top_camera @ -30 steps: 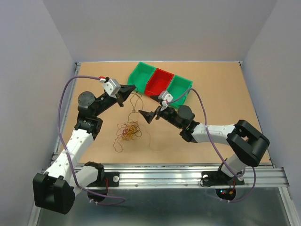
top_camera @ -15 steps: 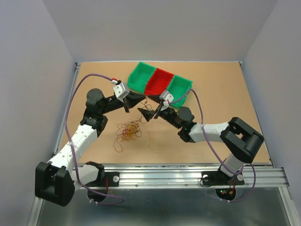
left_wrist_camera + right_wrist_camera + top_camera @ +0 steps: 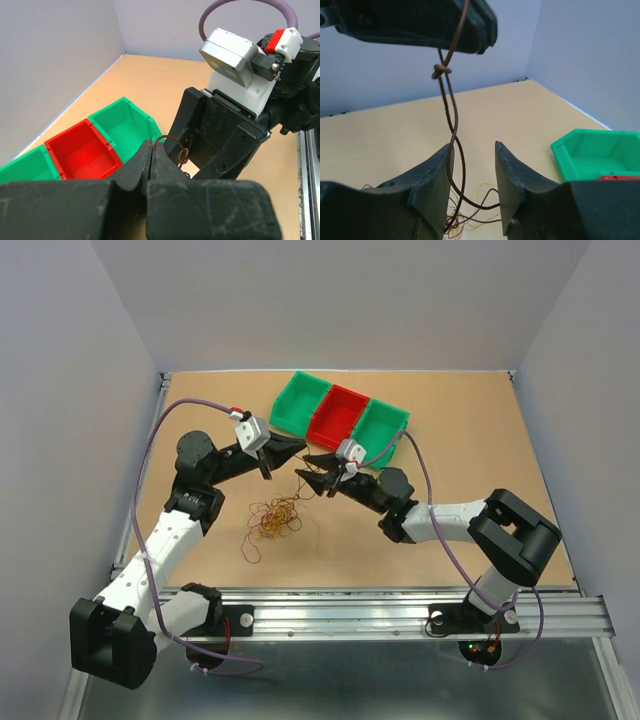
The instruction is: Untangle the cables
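Note:
The cables lie as a small clump of thin orange, red and dark curly strands on the tan table. My left gripper is shut on one dark brown strand and holds it up above the clump. This strand has a small knot just under the fingertips. My right gripper sits directly below, jaws apart, with the doubled dark strand hanging between its fingers, against the left one. The rest of the clump shows beneath.
A row of three bins stands at the back: green, red, green, just behind both grippers. A loose strand loop trails from the clump toward the near left. Grey walls enclose the table.
My left gripper moved slightly right and away from the bins, still holding the dark strand. My right gripper moved up under it and its jaws narrowed around the hanging strand.

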Available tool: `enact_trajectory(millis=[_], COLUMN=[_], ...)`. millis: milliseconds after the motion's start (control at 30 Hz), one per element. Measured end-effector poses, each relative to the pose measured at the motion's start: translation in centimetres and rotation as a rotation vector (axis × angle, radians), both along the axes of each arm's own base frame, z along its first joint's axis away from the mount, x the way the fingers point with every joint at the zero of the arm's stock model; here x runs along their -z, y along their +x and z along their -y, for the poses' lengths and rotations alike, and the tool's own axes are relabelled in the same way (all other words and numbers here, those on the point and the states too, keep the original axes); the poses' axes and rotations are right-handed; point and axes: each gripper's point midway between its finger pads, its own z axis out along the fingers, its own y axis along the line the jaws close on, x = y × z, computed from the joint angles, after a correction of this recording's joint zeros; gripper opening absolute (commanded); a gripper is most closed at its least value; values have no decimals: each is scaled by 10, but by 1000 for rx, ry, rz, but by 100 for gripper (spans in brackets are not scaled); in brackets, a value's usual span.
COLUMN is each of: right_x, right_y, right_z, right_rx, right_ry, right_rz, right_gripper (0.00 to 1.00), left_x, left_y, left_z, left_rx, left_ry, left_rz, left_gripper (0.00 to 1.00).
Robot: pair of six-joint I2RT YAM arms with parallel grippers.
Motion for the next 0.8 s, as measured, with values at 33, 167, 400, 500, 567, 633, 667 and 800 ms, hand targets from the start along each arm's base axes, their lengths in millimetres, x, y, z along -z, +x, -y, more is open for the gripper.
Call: enact_trajectory(millis=[33,167,400,500,567,633,667,800], right_x=[2,14,30,33,32,30,30,22], right_y=[-2,-10,-32,-40,-45,-47,-48,-49], right_z=[-1,-7,-17,-19,-20,-20,-20,-18], right_rx=[-13,-70,-204,-251,-279,-290,-292,-293], right_ry=[-12,-69,-140,-157,-159,-159,-158,-149], right_rz=[4,4,16,24,28,35,37,49], right_gripper=[40,34,17,7,7,7,7,6], left_x=[-1,-3,-3,1,11,20,28,59], left_y=[0,6,31,50,65,76,81,104], left_z=[0,-7,-33,-44,-48,-49,-48,-46], left_rx=[-4,-42,-159,-204,-225,-233,-235,-235], left_ry=[-2,-11,-45,-59,-57,-53,-48,-23], left_rz=[0,-2,-62,-109,-151,-189,-214,-316], left_gripper=[0,0,0,0,0,0,0,0])
